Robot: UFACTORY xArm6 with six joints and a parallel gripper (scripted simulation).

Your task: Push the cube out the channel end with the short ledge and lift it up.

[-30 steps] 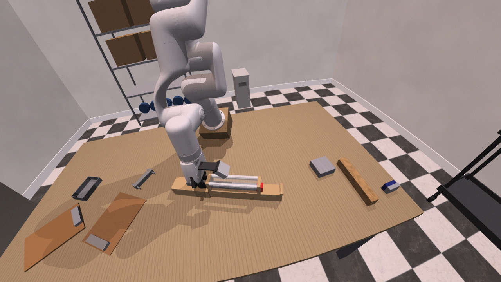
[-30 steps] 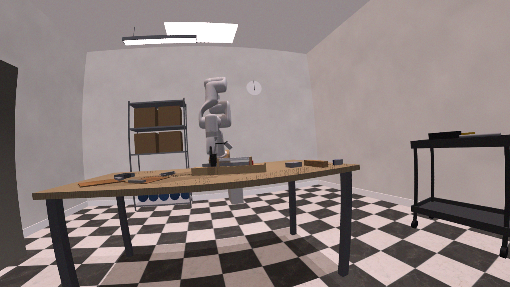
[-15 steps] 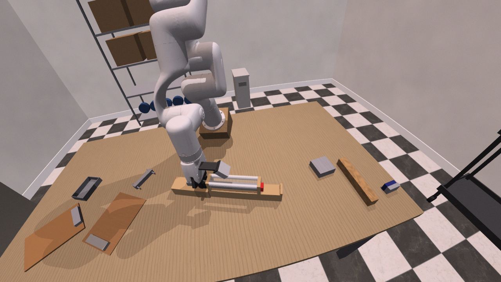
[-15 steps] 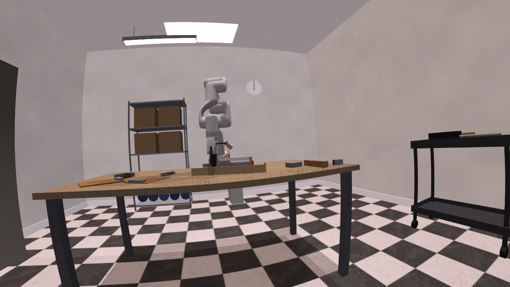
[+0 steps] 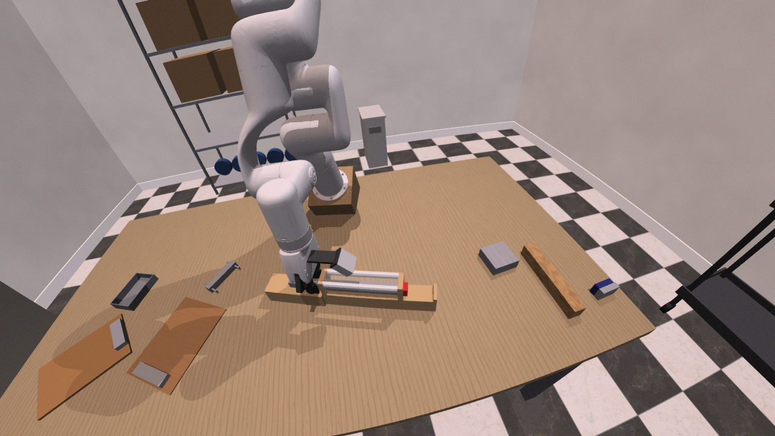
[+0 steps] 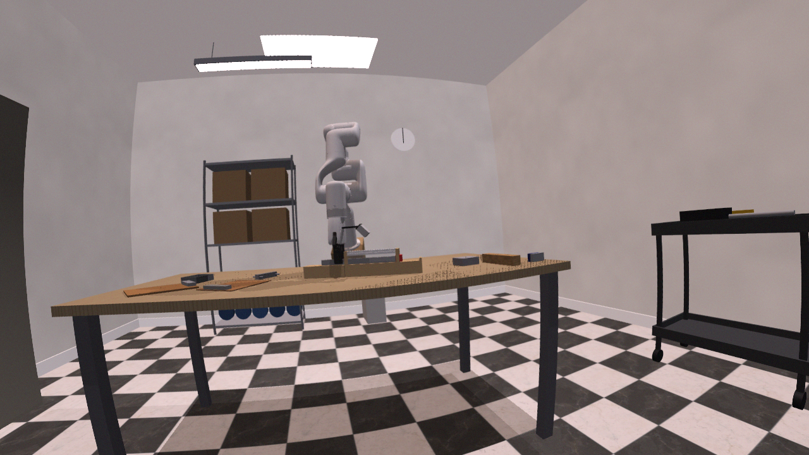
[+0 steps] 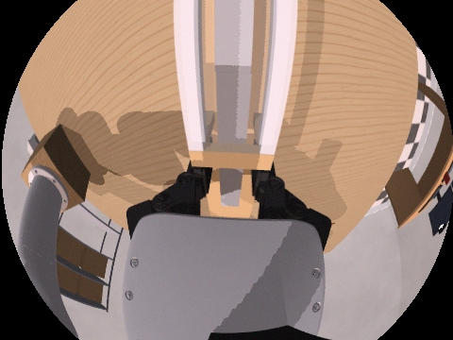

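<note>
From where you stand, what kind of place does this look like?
Probably a workshop or robot test room: an arm is mounted on a wooden table, a metal shelf rack holds brown boxes, and a black wheeled cart stands off to one side.
</note>
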